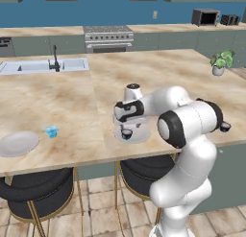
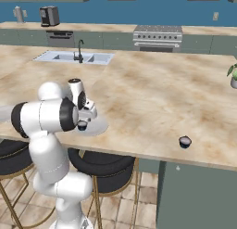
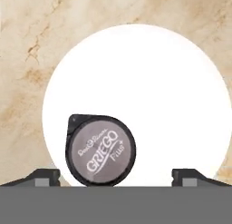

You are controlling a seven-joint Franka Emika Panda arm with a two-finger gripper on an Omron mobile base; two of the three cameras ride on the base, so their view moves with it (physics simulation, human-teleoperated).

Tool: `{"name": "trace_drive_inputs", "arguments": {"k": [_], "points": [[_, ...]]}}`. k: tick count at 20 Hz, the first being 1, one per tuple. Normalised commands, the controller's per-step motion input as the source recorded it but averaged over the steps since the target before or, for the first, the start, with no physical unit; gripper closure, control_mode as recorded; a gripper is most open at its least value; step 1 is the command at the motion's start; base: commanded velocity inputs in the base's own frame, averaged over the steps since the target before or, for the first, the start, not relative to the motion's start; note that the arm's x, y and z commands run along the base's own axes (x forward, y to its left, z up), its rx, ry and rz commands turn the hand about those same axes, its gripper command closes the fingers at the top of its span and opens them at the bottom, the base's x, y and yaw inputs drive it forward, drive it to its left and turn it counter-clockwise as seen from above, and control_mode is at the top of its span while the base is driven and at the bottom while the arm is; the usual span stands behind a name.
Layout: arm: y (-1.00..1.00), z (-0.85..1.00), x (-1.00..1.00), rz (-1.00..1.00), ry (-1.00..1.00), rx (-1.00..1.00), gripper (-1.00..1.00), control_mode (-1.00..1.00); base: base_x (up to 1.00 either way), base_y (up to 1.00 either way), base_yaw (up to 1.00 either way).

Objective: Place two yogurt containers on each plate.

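Nearest the hand camera, one dark yogurt container [image 3: 100,150] was seen lying on the near plate [image 3: 149,73], close to the plate's edge. The tool [image 3: 116,175] was held right above it, its two finger tips spread wide apart with nothing pinched between them, so this cup was judged as set down and released.

On the large desk [image 1: 158,73], the second plate [image 1: 18,143] was found far to the left, near the front edge, with no cup on it. The light blue yogurt container [image 1: 52,131] was standing just beside that plate, on the bare desk. Another dark yogurt container [image 2: 185,141] was seen well apart to the right, also near the front edge. A fourth cup could not be made out. The task was therefore judged as barely started: one cup placed, two left.

Two stools [image 1: 41,188] were tucked under the desk, and a potted plant [image 1: 221,61] stood far right. Nothing was seen blocking the way to the other cups.
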Motion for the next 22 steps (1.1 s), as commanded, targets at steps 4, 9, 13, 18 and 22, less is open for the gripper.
{"name": "trace_drive_inputs", "arguments": {"k": [4,9,13,18,22], "points": [[-0.83,0.36,-0.29,-0.05,0.05,0.00,-1.00,-1.00,0.00,0.00,0.00],[-1.00,0.25,-0.29,-0.06,0.02,0.00,-1.00,-1.00,0.00,0.00,0.00],[-0.76,0.32,-0.32,0.00,0.01,0.01,-1.00,-1.00,0.00,0.00,0.00],[-0.92,0.13,-0.24,-0.01,0.00,0.00,-1.00,-1.00,0.00,0.00,0.00],[-1.00,0.00,-0.11,-0.06,0.03,0.02,-1.00,-1.00,0.00,0.00,0.00]]}}
